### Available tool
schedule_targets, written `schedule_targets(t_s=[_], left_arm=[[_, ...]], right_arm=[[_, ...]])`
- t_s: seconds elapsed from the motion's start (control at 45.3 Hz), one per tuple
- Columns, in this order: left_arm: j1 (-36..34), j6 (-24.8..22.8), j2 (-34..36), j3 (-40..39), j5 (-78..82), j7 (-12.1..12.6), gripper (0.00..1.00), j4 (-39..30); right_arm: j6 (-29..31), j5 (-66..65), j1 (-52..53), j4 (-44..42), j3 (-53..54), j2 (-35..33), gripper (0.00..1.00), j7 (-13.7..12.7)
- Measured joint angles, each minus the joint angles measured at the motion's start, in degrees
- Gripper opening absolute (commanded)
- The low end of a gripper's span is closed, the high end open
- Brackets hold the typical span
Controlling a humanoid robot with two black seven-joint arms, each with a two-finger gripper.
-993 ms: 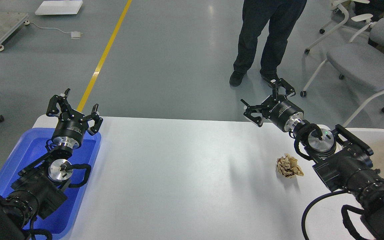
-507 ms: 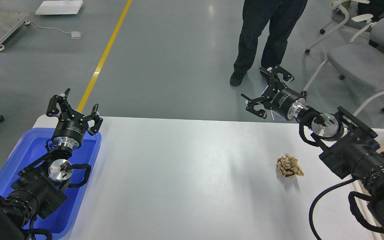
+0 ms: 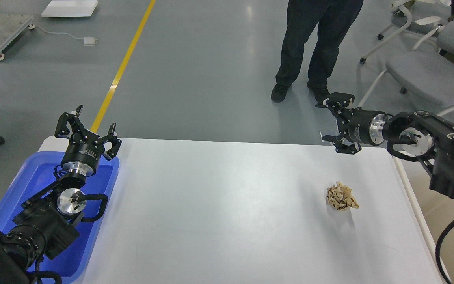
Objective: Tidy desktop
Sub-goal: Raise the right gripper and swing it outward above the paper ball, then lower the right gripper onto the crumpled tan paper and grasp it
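So, nearest you the desktop [image 3: 219,221] is bare across its near edge and middle, white and smooth. One item is left on it: a crumpled tan paper wad [image 3: 342,197], lying toward the right edge, roughly midway between the near and far edges, touching nothing else. That wad reads as the whole remaining job.

Along the left edge sits the blue tray [image 3: 18,197]. Your left arm covers much of its floor, so you cannot tell whether anything is already in it.

Further out, the left gripper [image 3: 86,131] hangs above the tray's far end by the far-left corner, fingers spread wide, holding nothing. The right gripper [image 3: 339,125] hovers at the far edge near the far-right corner, jaws wide and empty, well apart from the wad.

Judgement: mostly tidy, one pick and one drop to go, neither yet begun.
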Motion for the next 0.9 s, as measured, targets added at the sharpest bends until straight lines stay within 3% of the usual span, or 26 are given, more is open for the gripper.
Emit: schedule_targets(t_s=[0.309,0.64,0.904], left_arm=[[0.0,-0.03,0.0,0.0,0.0,0.0,1.0,-0.03],[0.0,-0.03,0.0,0.0,0.0,0.0,1.0,0.0],[0.0,-0.03,0.0,0.0,0.0,0.0,1.0,0.02]], right_arm=[[-1.12,-18.43,3.36,0.6,-13.65,-3.05,0.99,5.49],[-8.64,-26.61,3.48,1.76,-30.1,-3.01,0.99,14.5],[-13.66,-28.49,1.95,7.82,-36.47,-2.92,0.99,17.7]])
